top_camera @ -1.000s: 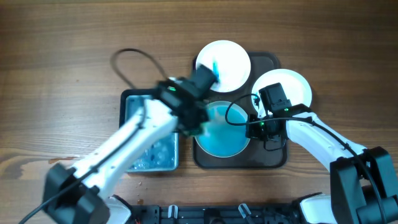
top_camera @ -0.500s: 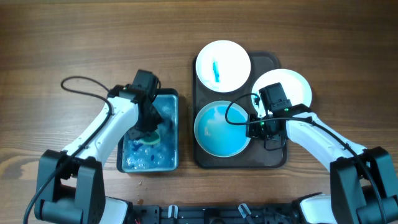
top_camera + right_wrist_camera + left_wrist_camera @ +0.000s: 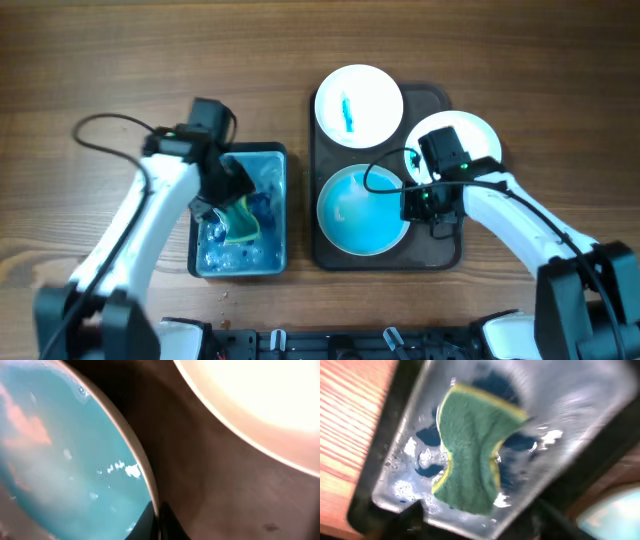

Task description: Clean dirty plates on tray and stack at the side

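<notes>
1. Fingers, right: pinched on the rim of the smeared plate at its 3 o'clock. My right gripper sits low over the tray.
2. Left gripper: over the sponge in the tub. The view is blurred, but those fingers are spread.
3. Other plates: streaked plate at the tray's 12 o'clock, blue-marked plate at 2 o'clock.
4. Handling note: by my judgement the sponge needs a firm central grip. My right should keep the rim flat and steady against sliding during the scrub.
</notes>
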Action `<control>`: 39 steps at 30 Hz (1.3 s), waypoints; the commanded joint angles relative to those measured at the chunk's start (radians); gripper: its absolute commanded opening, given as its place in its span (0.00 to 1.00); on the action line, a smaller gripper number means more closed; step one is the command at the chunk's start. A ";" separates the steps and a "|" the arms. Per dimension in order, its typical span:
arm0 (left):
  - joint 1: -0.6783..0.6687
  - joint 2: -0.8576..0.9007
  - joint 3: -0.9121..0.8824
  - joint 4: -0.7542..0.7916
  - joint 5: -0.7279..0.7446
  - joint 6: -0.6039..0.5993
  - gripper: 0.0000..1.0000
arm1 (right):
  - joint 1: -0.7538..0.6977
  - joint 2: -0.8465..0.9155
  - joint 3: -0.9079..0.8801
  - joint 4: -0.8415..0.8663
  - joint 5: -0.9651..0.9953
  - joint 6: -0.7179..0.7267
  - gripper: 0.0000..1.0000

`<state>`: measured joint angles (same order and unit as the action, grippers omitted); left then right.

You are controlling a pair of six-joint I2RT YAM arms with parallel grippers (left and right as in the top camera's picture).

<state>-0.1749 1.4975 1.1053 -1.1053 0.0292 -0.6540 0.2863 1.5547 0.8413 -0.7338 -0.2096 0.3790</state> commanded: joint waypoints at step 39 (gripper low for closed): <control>0.400 -0.307 0.138 -0.077 0.008 0.019 1.00 | 0.821 0.016 0.396 0.333 1.168 -0.207 0.04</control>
<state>0.2184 1.1965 1.2301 -1.1828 0.0322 -0.6411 1.0763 1.5597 1.2144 -0.4232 0.8005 0.2508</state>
